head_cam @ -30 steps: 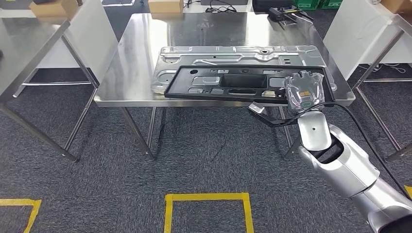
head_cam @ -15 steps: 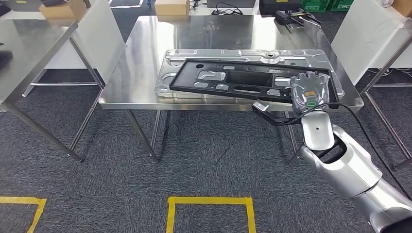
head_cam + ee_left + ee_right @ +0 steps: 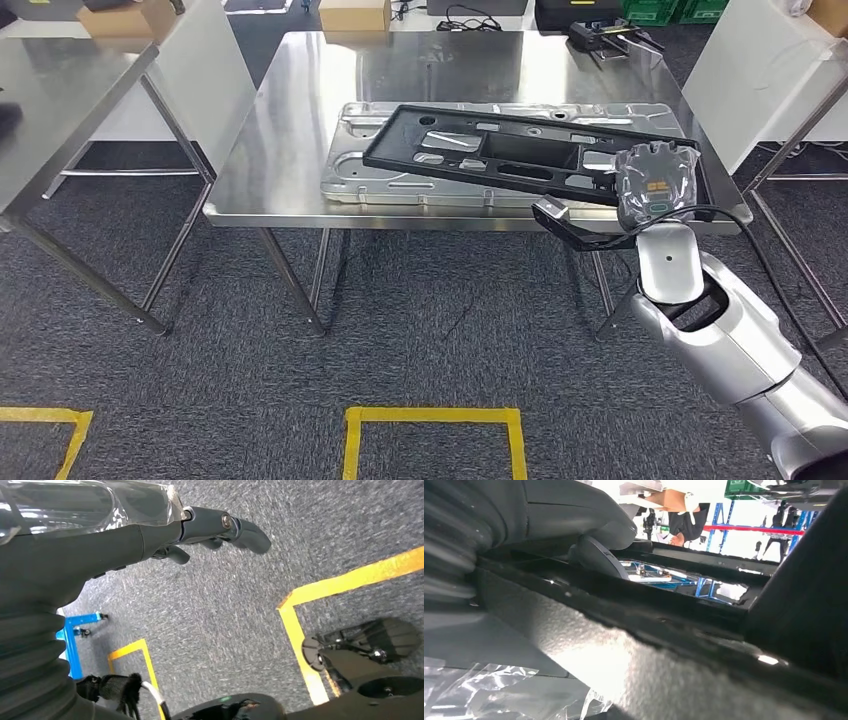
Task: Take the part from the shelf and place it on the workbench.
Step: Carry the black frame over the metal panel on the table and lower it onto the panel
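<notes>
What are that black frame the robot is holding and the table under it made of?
The black frame looks like moulded plastic: matte, slightly grainy, with sunken pockets. The table looks like stainless steel: brushed, shiny, mirroring the ceiling lights. The silver panel beneath the frame is probably stamped sheet metal.

Right hand [image 3: 655,185] fingers hidden under wrap — part's [image 3: 520,152] near end covered.
</notes>
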### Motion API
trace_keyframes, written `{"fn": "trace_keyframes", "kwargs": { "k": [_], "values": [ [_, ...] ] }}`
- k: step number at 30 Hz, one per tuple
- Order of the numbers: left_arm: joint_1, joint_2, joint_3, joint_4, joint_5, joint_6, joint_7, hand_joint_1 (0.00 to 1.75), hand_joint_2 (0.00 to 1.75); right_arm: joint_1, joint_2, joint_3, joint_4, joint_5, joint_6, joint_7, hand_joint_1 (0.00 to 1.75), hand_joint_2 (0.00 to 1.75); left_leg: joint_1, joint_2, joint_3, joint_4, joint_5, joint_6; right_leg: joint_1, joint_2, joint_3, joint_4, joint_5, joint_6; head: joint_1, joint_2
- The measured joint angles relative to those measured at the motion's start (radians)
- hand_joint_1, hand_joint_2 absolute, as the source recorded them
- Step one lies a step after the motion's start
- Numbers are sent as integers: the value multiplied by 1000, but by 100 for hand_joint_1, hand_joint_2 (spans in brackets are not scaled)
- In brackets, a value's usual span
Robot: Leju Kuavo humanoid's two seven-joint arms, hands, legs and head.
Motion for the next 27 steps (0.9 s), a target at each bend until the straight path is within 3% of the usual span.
{"fn": "trace_keyframes", "kwargs": {
  "k": [2, 5, 6, 7, 8, 10, 12, 16, 17, 20, 22, 23, 24, 26, 27],
  "values": [
    [0, 0, 0, 0, -4, 0, 0, 0, 175, 0, -4, -1, 0, -1, 0, 0, 175, 175, 4, 0, 6, -8, 4, 10, -1, 0, -15, 38, -24, 8, 0, 0],
    [-2, 0, 0, 0, -7, -1, 0, 0, 175, 4, -11, -1, 0, -2, 0, 2, 175, 175, 5, -1, 12, -10, 3, 23, 0, 1, -107, 229, -113, 16, 0, 0],
    [-1, 0, 0, 0, -7, -1, 0, 0, 175, 7, -14, -1, 0, -2, 0, 2, 175, 175, 5, -2, 13, -10, 2, 23, 0, 1, -136, 281, -128, 19, 1, 0],
    [0, 0, 0, 0, -8, -2, 0, 0, 175, 10, -15, -1, 0, -4, 0, 2, 175, 175, 6, -3, 14, -9, 1, 22, -2, 1, -147, 297, -122, 22, 0, 0],
    [1, 0, 0, 0, -8, -2, 0, 0, 175, 12, -17, -1, 0, -6, 0, 3, 175, 175, 8, -4, 16, -7, -1, 20, -4, 1, -137, 269, -98, 25, 0, 0],
    [1, 0, 0, 0, -9, -2, 0, 0, 175, 12, -19, -1, 0, -9, 0, 6, 175, 175, 10, -6, 19, 2, -11, 9, -10, 1, -72, 132, -30, 34, 1, 0],
    [-1, 2, 0, 0, -10, -2, 0, 0, 175, 12, -20, -1, 0, -12, -1, 9, 175, 175, 7, -8, 16, 15, -25, -4, -14, 6, -24, 34, 1, 29, 0, 0],
    [0, 4, 0, 0, -10, -2, 0, 0, 175, 12, -22, -2, 1, -14, -1, 11, 175, 175, 8, -10, 13, 25, -36, -16, -11, 9, -17, 22, -2, 1, 0, 0],
    [-1, 4, 0, 0, -10, -2, 0, 0, 175, 11, -22, -3, 1, -14, -1, 11, 175, 175, 10, -9, 1, 52, -50, -21, -12, 9, -16, 22, -3, -5, 0, 0],
    [-3, 4, 0, 0, -11, -2, 0, 0, 175, 9, -21, -6, 1, -14, -1, 12, 175, 175, 15, -4, -95, 241, -127, -36, -11, 8, -12, 21, -8, -16, 0, 0],
    [-2, 4, 0, 0, -12, -2, 0, 0, 175, 10, -21, -6, 1, -14, -1, 11, 175, 175, 15, -3, -151, 325, -139, -36, -8, 8, -7, 21, -13, -19, 0, 0],
    [-1, 4, 0, 0, -12, -2, 0, 0, 175, 11, -21, -6, 1, -14, -1, 11, 175, 175, 14, -3, -152, 310, -117, -31, -6, 9, -2, 21, -16, -20, 0, 0],
    [-1, 4, 0, 0, -13, -2, 0, 0, 175, 10, -21, -6, 1, -14, -2, 11, 175, 175, 11, -3, -133, 254, -79, -22, -3, 9, 3, 21, -20, -21, 0, 0],
    [-1, 5, 0, 0, -14, -2, 0, 0, 175, 7, -21, -8, 1, -13, -2, 11, 175, 175, 2, 0, -69, 103, -6, 3, 1, 9, 14, 19, -27, -19, 0, 0],
    [-2, 5, 0, 0, -14, -1, 0, 0, 175, 6, -21, -8, 1, -13, -2, 11, 175, 175, -3, 4, -43, 49, 13, 10, 2, 10, 18, 18, -31, -18, 0, 0]
  ]
}}
